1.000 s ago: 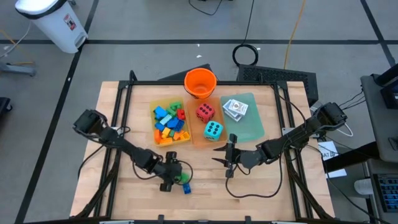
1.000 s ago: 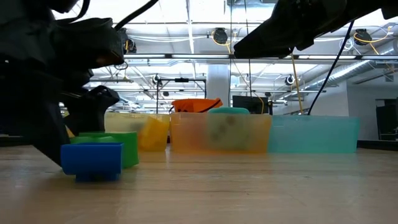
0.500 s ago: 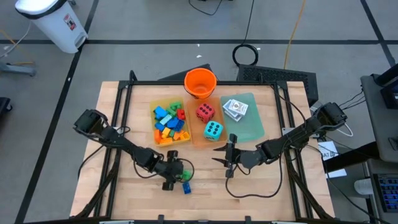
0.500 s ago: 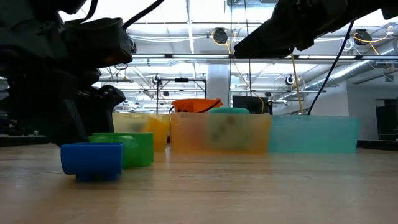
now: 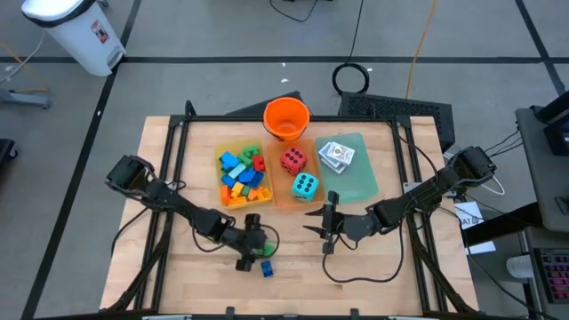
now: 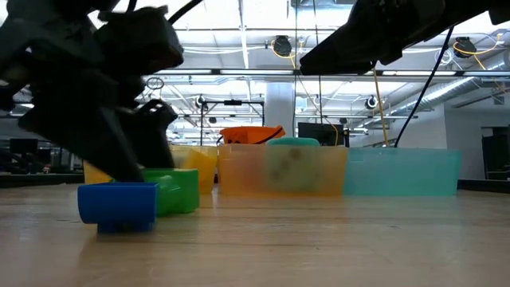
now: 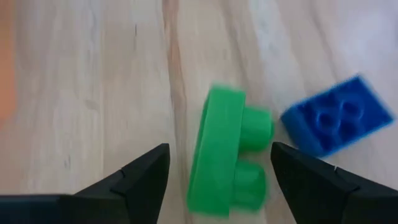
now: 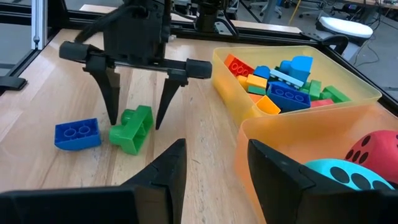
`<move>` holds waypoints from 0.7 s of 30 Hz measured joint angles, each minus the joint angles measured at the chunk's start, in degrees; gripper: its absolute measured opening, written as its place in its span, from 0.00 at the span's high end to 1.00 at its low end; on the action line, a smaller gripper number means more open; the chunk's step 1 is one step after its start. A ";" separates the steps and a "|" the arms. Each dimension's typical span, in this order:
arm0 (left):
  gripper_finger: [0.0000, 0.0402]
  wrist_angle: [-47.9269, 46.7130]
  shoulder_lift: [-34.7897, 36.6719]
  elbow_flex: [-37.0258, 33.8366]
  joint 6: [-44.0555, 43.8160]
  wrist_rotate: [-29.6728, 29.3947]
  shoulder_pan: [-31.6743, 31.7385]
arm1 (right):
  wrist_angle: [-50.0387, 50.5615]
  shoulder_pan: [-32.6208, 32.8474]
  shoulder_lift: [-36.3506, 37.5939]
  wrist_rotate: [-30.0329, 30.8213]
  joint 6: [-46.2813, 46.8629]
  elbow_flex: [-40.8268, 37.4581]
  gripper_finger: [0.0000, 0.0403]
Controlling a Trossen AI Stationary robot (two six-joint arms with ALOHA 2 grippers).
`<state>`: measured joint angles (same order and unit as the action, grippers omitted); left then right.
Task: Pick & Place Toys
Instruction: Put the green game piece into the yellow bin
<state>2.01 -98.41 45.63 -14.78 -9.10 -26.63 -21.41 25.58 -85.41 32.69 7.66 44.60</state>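
My left gripper point(image 8: 135, 93) stands fingers apart, straddling the green brick point(image 7: 227, 152) on the bare wood without clamping it. The blue brick point(image 7: 339, 123) lies just beside it, outside the fingers. My right gripper point(image 5: 326, 227) waits, part open, near the orange tray point(image 5: 286, 203).

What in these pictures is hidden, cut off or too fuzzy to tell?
- Green brick, low view: the left arm and the blue brick cover part of it.
- Dice, low view: only smudges through the orange tray's cloudy wall, save the teal one's top above the rim.
- Card packs, high view: too small to read or count.
- Red die, right wrist view: cut off by the picture's edge.
- Bucket, low view: mostly behind the trays.
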 joint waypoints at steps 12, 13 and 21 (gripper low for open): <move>0.37 1.22 -0.09 0.00 4.42 0.09 0.74 | -0.15 0.00 0.00 0.00 0.00 0.00 0.65; 0.39 1.34 -0.47 0.00 4.20 0.09 0.74 | -0.15 0.00 0.00 0.00 0.00 0.00 0.65; 0.50 4.45 -3.97 0.00 4.16 1.19 1.05 | 0.25 0.00 0.00 -0.01 0.20 0.02 0.65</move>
<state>6.46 -102.39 45.63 -10.62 -7.91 -25.57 -21.17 25.58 -85.41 32.67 7.86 44.62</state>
